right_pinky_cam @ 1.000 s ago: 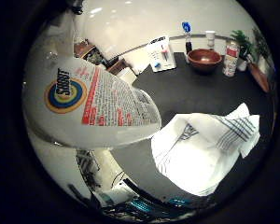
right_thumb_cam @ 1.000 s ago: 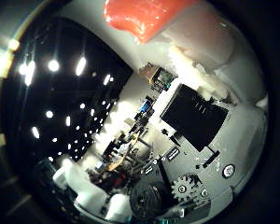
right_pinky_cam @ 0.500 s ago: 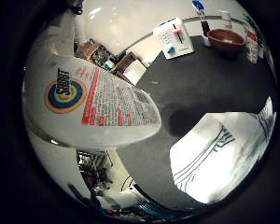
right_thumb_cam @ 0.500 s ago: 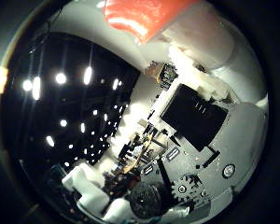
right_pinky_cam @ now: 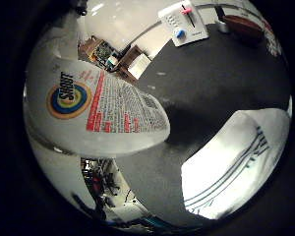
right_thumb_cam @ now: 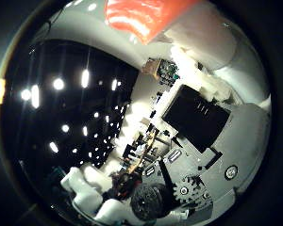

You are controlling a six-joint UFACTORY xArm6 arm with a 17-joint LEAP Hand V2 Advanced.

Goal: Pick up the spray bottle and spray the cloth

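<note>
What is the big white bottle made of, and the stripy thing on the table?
The spray bottle looks like smooth white plastic: it shines softly and carries a printed label. The cloth looks like soft woven fabric, white with thin dark stripes, lying flat on the dark table. I can't be sure of either.

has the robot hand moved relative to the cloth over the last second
Yes. The robot hand, holding the spray bottle, has come nearer the striped cloth on the dark table.

Logo and fine print on spray bottle (right_pinky_cam: pixel 98 113)
</note>
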